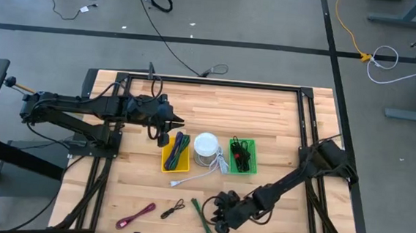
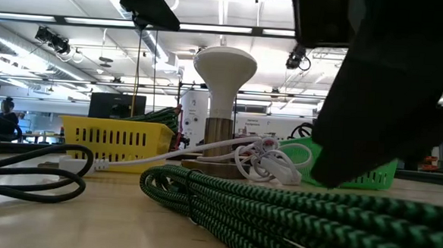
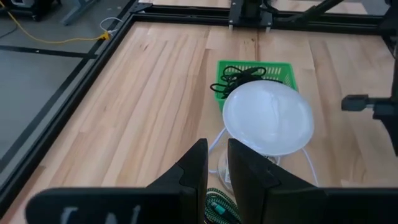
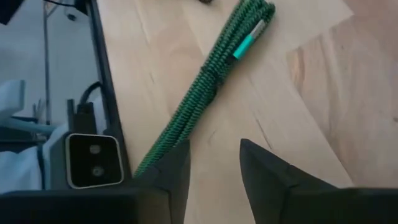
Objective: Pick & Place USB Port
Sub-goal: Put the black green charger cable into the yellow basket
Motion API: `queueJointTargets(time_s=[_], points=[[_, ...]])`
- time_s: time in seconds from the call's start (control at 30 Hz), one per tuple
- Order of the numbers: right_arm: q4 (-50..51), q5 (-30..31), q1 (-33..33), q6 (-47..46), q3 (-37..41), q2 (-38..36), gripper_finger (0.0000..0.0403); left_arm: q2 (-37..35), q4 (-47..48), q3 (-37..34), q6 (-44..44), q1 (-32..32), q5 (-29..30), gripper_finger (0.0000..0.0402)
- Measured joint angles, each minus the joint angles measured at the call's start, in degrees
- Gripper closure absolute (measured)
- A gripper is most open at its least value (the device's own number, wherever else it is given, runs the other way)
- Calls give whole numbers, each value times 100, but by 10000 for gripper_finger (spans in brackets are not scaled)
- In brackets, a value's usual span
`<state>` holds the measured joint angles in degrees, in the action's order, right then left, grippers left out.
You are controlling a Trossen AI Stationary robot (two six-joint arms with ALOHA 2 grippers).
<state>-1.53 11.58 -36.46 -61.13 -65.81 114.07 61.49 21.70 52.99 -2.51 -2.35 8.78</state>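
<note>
So the right pincer (image 1: 218, 211) sits low over the near edge of the light wooden slatted table (image 1: 281, 114), just beside the bundled green braided cable (image 1: 202, 217). From its wrist view the fingers are spread a little with nothing between them, and the cable lies just ahead and off to one side of the gap, not inside it. I'd say the step in hand is lining up for the grab. To do it well, shift sideways until the bundle sits dead centre between the fingers, with the cable running across the gap, then go down and close on the thick middle part, not the loose end with the pale green tag (image 4: 244, 45).

Left pincer (image 1: 161, 135) hangs above the yellow slotted plastic basket (image 1: 167, 158), which already holds cables. Its fingers look nearly pressed together, empty. Just past it: a white round lamp on a wooden base (image 1: 206, 146) and a green slotted plastic basket (image 1: 248, 165) of black cables.

Also well off to the side of the right pincer: a magenta cable (image 1: 135, 216) and a small black cable (image 1: 173, 209).
</note>
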Motion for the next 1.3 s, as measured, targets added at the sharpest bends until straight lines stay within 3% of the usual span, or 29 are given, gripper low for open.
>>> queueJointTargets(time_s=[0.53,1.13,1.23,1.3], points=[[-22,-150,-1,246,-812,657,249,0,10,0,-396,7,0,333],[-55,-175,12,-74,-827,886,249,0,101,-1,-460,7,0,333],[-30,-125,12,76,-834,928,267,0,120,-1,-479,7,0,333],[27,-107,12,68,-833,931,306,0,139,-1,-482,7,0,333]])
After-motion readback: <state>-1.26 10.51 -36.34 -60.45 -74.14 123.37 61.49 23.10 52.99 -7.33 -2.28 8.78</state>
